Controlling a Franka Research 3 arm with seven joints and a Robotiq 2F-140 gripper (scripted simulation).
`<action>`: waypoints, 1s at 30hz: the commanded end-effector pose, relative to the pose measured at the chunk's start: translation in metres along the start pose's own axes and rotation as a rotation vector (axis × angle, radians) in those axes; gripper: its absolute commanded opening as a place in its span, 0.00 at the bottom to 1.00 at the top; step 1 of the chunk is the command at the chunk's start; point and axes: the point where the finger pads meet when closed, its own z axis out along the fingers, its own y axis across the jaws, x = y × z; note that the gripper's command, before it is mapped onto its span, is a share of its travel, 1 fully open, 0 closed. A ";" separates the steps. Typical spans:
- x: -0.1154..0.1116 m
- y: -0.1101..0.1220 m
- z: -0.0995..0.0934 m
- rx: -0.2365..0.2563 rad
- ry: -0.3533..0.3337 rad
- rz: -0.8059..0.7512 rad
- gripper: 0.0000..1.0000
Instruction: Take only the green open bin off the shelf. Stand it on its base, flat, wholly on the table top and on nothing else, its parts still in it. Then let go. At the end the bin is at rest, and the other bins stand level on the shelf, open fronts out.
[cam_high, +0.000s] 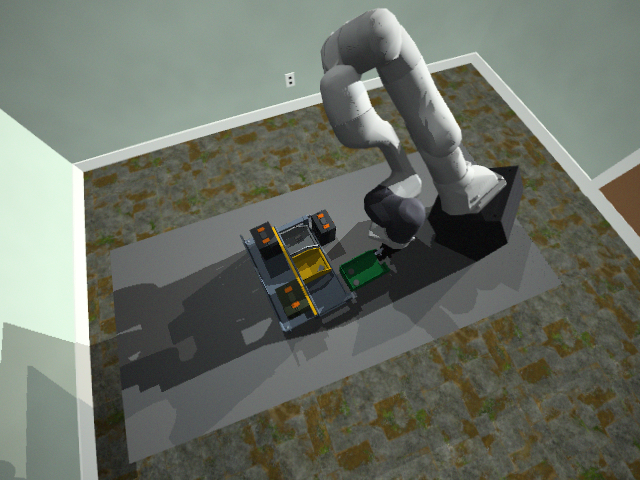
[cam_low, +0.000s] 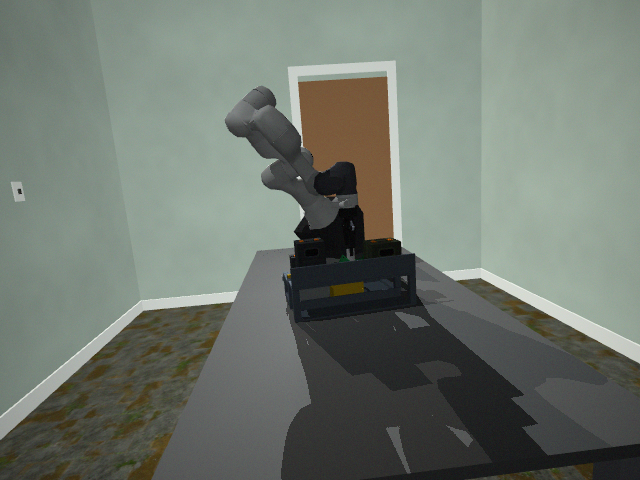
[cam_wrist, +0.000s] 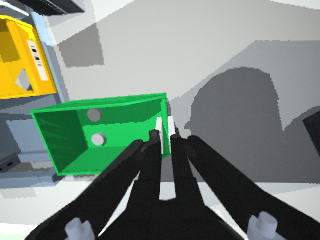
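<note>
Top view: arm (cam_high: 421, 98) (cam_low: 276, 131) bent high, wrist folded down, tool (cam_high: 383, 253) (cam_low: 350, 253) (cam_wrist: 165, 124) pointed at desk (cam_high: 232, 403) (cam_low: 248, 413) (cam_wrist: 150, 45). Tool clamped on end wall of green bin (cam_high: 363, 269) (cam_low: 343, 258) (cam_wrist: 115, 131), far end from shelf (cam_high: 330, 298) (cam_low: 354, 271) (cam_wrist: 20, 134). Bin held open side up just beside shelf front; two round parts seen inside. Gap under bin cannot be judged. Yellow bin (cam_high: 309, 264) (cam_low: 346, 288) (cam_wrist: 41, 60) seated in shelf. Broad desk stretches seen along both shelf ends, up to desk edges.
</note>
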 end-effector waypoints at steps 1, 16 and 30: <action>0.001 -0.002 0.001 0.005 0.003 0.015 0.00; 0.000 -0.001 0.008 0.005 0.003 0.015 0.00; 0.001 -0.002 0.015 0.005 0.003 0.015 0.00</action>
